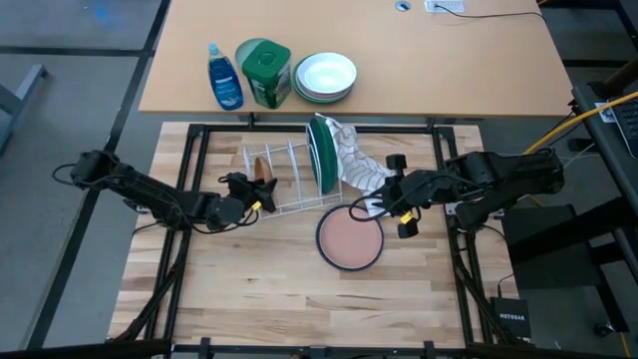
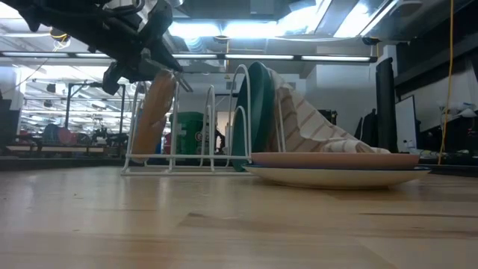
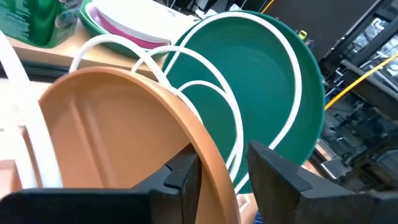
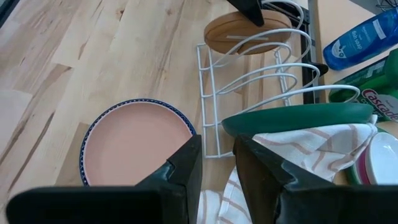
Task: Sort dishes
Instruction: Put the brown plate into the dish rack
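A brown wood-coloured plate stands on edge in the left end of a white wire rack. My left gripper is shut on it. A dark green plate stands on edge in the rack's right end, with a striped cloth draped against it. A blue dark-rimmed dish with a pinkish inside lies flat on the table. My right gripper is open and empty, above the cloth's near edge and the dish's far rim. The second brown plate is out of view. My left gripper has the brown plate's upper rim between its two fingers, one finger on the hollow face and the other behind the plate. The fingers come from the table's left, slanting down. The plate stands tilted, its lower edge in the rack.
On the far table stand a blue soap bottle, a green container and a stack of white bowls. The rack has free wire slots between the two plates. Bare wood lies in front of the rack and dish.
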Motion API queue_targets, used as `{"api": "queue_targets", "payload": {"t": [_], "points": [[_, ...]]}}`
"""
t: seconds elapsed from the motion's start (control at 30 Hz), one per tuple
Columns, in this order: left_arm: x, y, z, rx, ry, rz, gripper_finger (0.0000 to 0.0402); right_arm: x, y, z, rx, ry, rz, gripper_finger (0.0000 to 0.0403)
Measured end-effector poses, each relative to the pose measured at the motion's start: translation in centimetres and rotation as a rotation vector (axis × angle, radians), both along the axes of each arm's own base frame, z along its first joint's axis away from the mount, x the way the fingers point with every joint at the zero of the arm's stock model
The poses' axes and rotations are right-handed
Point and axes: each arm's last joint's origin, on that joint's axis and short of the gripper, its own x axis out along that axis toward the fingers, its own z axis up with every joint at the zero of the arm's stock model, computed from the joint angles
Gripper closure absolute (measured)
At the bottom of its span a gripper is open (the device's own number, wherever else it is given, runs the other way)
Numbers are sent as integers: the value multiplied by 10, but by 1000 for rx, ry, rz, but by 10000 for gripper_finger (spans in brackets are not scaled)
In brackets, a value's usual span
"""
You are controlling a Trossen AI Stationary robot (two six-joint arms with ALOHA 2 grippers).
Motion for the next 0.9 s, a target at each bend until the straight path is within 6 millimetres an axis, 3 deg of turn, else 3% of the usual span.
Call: {"api": "queue_targets", "payload": {"t": [0.57,0.9], "points": [[-9,6,15,230,232,-94,284,-4,-1,-3,9,47,-24,304],[-14,8,4,297,436,-128,284,-4,-1,-3,10,46,-24,304]]}}
